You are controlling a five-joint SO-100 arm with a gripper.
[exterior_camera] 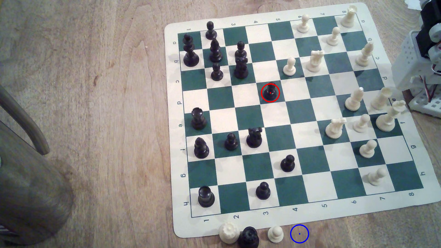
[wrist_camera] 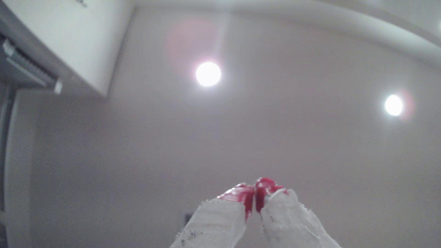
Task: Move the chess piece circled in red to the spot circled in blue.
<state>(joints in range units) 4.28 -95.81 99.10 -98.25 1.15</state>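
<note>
The chess piece (exterior_camera: 270, 91), a small black pawn ringed in red, stands upright on a green square near the middle of the board (exterior_camera: 310, 214). The spot (exterior_camera: 299, 234), a blue circle on bare wood, lies just off the board's near edge, to the right of a cream pawn (exterior_camera: 275, 234) in the exterior view. My gripper (wrist_camera: 254, 190) points up at the ceiling in the wrist view. Its white-wrapped fingers have red tips pressed together, with nothing between them. The arm's white base (exterior_camera: 420, 59) sits at the exterior view's right edge, far from the pawn.
Black pieces crowd the board's left half in the exterior view and cream pieces its right half. A cream piece (exterior_camera: 228, 232) and a black piece (exterior_camera: 248, 237) lie off the board beside the cream pawn. A metal jug (exterior_camera: 23, 119) stands at far left.
</note>
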